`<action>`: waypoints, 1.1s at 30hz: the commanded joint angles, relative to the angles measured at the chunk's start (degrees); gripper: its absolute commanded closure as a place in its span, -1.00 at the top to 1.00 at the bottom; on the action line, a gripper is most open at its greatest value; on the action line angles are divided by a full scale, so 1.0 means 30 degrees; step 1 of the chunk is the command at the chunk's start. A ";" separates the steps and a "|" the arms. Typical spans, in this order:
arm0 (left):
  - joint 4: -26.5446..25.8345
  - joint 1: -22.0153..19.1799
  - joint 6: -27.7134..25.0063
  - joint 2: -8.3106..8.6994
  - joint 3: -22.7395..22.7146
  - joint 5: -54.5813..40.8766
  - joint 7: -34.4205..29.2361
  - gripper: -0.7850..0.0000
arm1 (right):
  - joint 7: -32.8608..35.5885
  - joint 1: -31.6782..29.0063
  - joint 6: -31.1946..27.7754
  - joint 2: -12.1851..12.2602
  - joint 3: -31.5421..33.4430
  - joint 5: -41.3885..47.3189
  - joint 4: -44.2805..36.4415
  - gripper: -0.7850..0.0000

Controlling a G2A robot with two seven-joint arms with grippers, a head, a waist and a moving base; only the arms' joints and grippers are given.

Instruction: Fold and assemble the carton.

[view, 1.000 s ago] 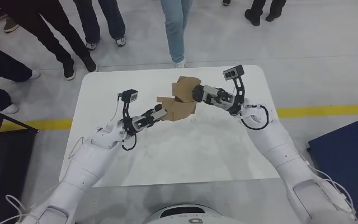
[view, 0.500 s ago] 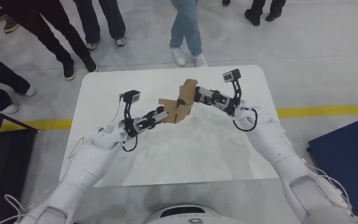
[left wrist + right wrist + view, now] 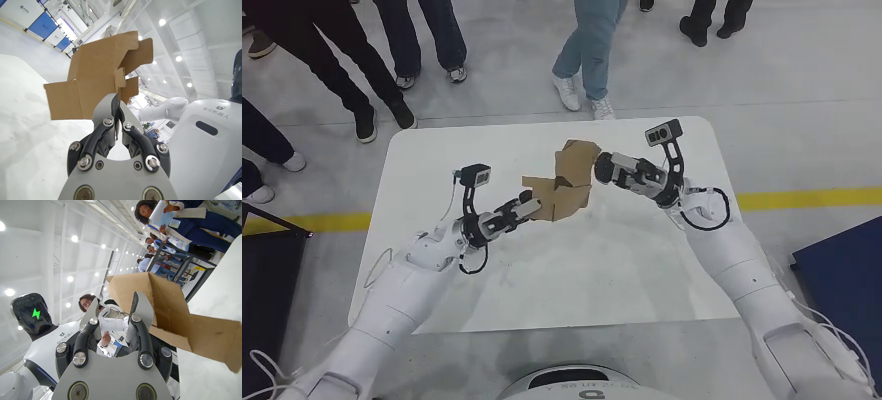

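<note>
Clamping a thin cardboard edge between its almost closed fingers, the left gripper point(image 3: 117, 102) holds the carton point(image 3: 94, 75). The flap it grips is seen edge-on between the dark pads. In the top view this gripper point(image 3: 529, 203) lies just left of the frame's centre, at the carton's lower left corner.

The carton point(image 3: 564, 185) is brown and only partly formed. It sits in the upper middle of the top view, over the white table point(image 3: 572, 290). One flap juts toward the left gripper and another panel stands up toward the table's far edge. From the left wrist, several panels and flaps fan out at different angles, none closed into a box.

Beyond it, the right gripper point(image 3: 600, 168) sits at the carton's right side, right of centre in the upper half of the top view. Its own wrist view shows the right gripper point(image 3: 115, 298) with fingers spread wide and nothing between them. One finger lies across the open side of the carton point(image 3: 166, 306), and I cannot tell whether it touches the cardboard. The carton's inner walls and one long loose flap show past that finger.
</note>
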 commanded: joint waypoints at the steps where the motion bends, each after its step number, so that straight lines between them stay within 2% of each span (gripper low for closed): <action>1: 0.0021 0.0081 0.0933 0.0050 0.0024 -0.1714 -0.0521 -1.00 | -0.0528 -0.0035 -0.0527 -0.0056 0.0085 -0.0123 0.0218 0.16; 2: 0.0117 0.0001 0.1726 0.0131 -0.0106 -0.2264 -0.1158 -1.00 | -0.0796 -0.0015 -0.0796 -0.0054 0.0166 -0.0471 0.0368 0.20; 3: 0.0332 -0.0068 0.2483 0.0237 -0.0381 -0.2666 -0.1704 -1.00 | -0.1037 -0.0051 -0.1036 -0.0067 0.0223 -0.0614 0.0422 0.48; 4: 0.0498 -0.0046 0.3661 0.0344 -0.0620 -0.3162 -0.2161 -1.00 | -0.1239 -0.0116 -0.1238 -0.0082 0.0299 -0.0579 0.0442 1.00; 5: 0.0576 -0.0084 0.4058 0.0395 -0.0735 -0.3120 -0.2343 -1.00 | -0.1518 -0.0173 -0.1517 -0.0085 0.0424 -0.0631 0.0504 1.00; 17: 0.0576 -0.0084 0.4058 0.0395 -0.0735 -0.3120 -0.2343 -1.00 | -0.1518 -0.0173 -0.1517 -0.0085 0.0424 -0.0631 0.0504 1.00; 18: 0.0184 0.0067 0.4269 0.0348 -0.0742 -0.3624 -0.1936 -1.00 | -0.1518 -0.0173 -0.1517 -0.0085 0.0424 -0.0631 0.0504 1.00; 20: -0.0643 0.0623 0.4358 0.0233 -0.0830 -0.5675 -0.1383 -1.00 | -0.2219 -0.0427 -0.1854 -0.0013 0.0774 -0.1263 0.0290 1.00; 22: -0.1021 0.1068 0.4320 0.0131 -0.0970 -0.8192 -0.1949 -1.00 | -0.2322 -0.0877 -0.1900 0.0094 0.1381 -0.0765 -0.0298 1.00; 25: -0.1189 0.1605 0.4623 -0.0173 -0.0892 -1.2872 -0.4018 -1.00 | -0.2159 -0.1530 -0.1683 0.0340 0.2469 -0.0379 -0.1069 1.00; 29: -0.0638 0.1603 0.7146 -0.0849 -0.0665 -1.7948 -0.7146 -1.00 | -0.2287 -0.2388 -0.1238 0.0598 0.3594 -0.0540 -0.2620 1.00; 32: 0.0161 0.1236 0.8806 -0.1545 -0.0681 -1.9390 -0.8809 -1.00 | -0.2743 -0.3096 -0.0799 0.0707 0.4035 -0.1065 -0.4014 1.00; 33: 0.0555 0.0985 0.9099 -0.1766 -0.0663 -1.8899 -0.9103 -1.00 | -0.2897 -0.3314 -0.0636 0.0737 0.4150 -0.1260 -0.4493 1.00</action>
